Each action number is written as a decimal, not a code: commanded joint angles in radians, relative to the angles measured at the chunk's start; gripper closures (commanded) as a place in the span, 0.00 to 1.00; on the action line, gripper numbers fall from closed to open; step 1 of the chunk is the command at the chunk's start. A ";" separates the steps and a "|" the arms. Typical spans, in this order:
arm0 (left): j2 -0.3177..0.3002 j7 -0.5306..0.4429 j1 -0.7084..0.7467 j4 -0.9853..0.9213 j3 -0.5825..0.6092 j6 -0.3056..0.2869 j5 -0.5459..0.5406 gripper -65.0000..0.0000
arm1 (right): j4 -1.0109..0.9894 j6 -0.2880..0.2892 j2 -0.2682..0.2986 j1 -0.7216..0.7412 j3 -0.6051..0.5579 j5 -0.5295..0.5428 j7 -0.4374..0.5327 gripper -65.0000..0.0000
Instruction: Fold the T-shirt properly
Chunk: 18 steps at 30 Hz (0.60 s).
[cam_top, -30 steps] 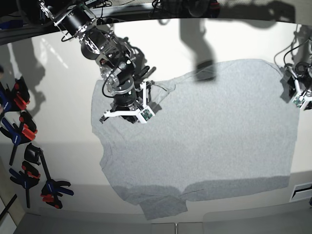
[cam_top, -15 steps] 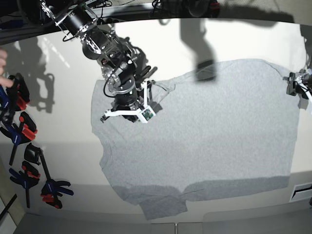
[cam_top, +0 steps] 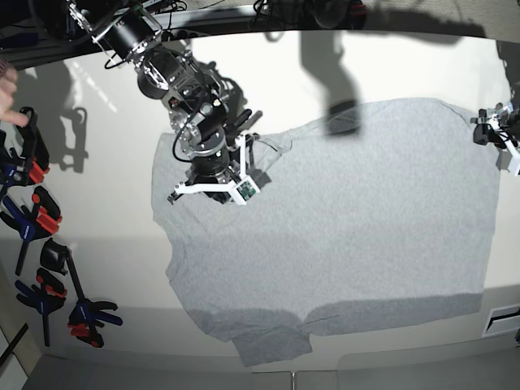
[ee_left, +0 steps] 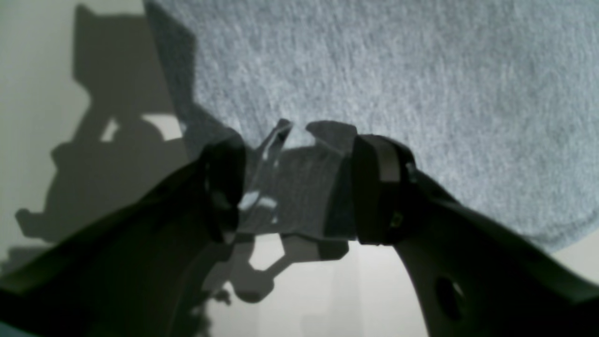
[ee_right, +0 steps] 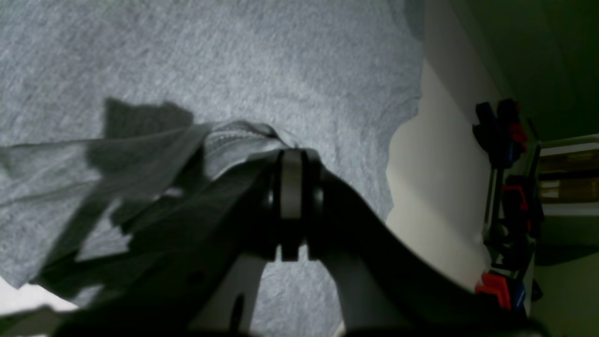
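While right gripper (ee_right: 291, 206) pinches T-shirt (cam_top: 357, 219) | lettering unseen

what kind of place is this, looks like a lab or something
Probably a robotics lab or workshop bench. A grey T-shirt lies spread on a plain white table, two robot arms work over it, and a row of red, blue and black spring clamps sits along the table's edge.

Heather-grey T-shirt (cam_top: 349, 219); red-and-blue clamps (cam_top: 36, 219)
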 commanded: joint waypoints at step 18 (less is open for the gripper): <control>-0.084 -0.047 -0.012 0.012 -0.010 -0.022 -0.016 0.92 | 0.017 -0.005 0.005 0.021 0.005 -0.019 0.016 1.00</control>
